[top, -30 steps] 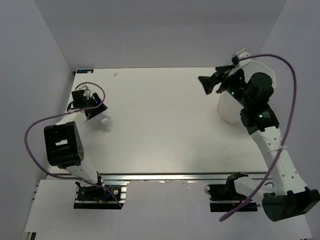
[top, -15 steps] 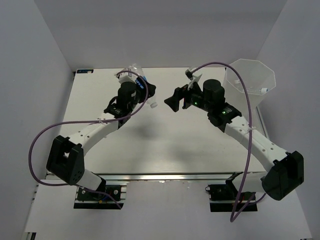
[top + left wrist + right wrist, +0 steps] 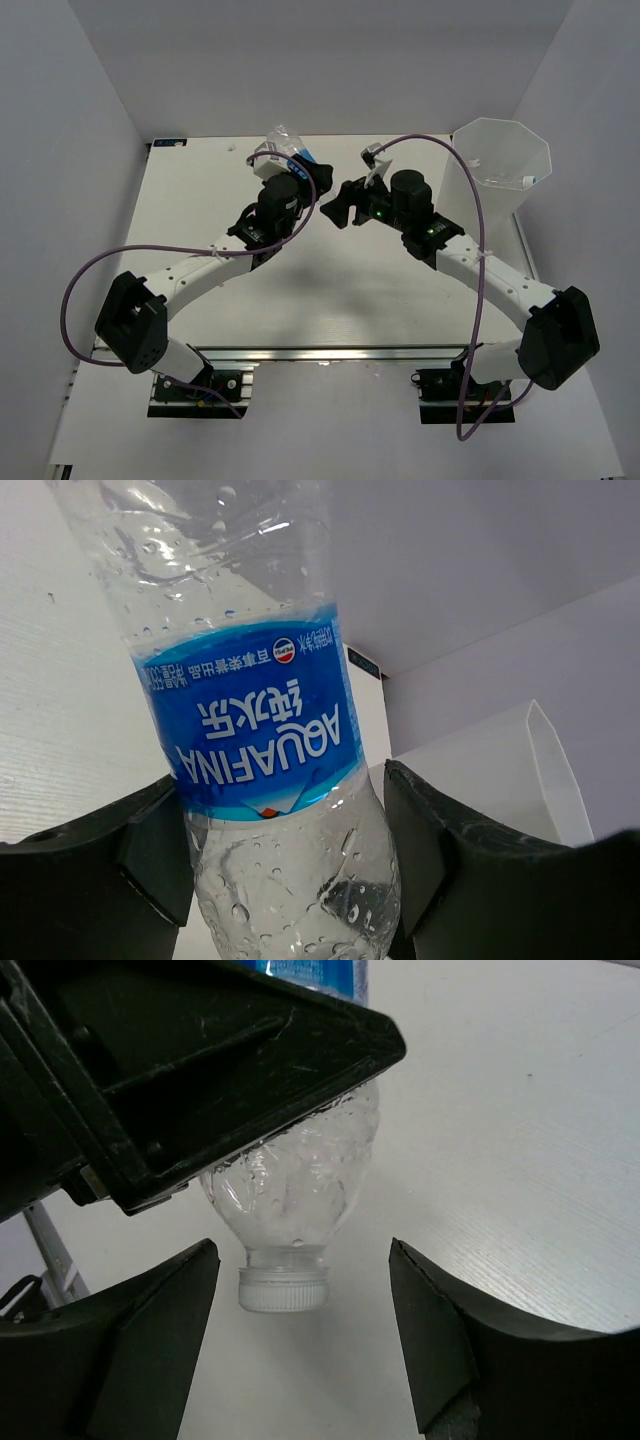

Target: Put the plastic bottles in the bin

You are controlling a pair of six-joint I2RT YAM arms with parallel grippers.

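Partly hidden bottle (image 3: 260, 730) in left tool (image 3: 285, 850), ends cropped

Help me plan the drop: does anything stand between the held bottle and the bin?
Yes. The open right pincer and its arm sit between the bottle, gripped by the left pincer, and the bin at far right. Nothing else visible lies on that line.

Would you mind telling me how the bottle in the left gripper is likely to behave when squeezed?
The plastic bottle looks nearly empty, only droplets on its walls, so it is probably light. Its thin clear wall looks crumpled near the cap, so it would likely dent if the left gripper squeezes harder.
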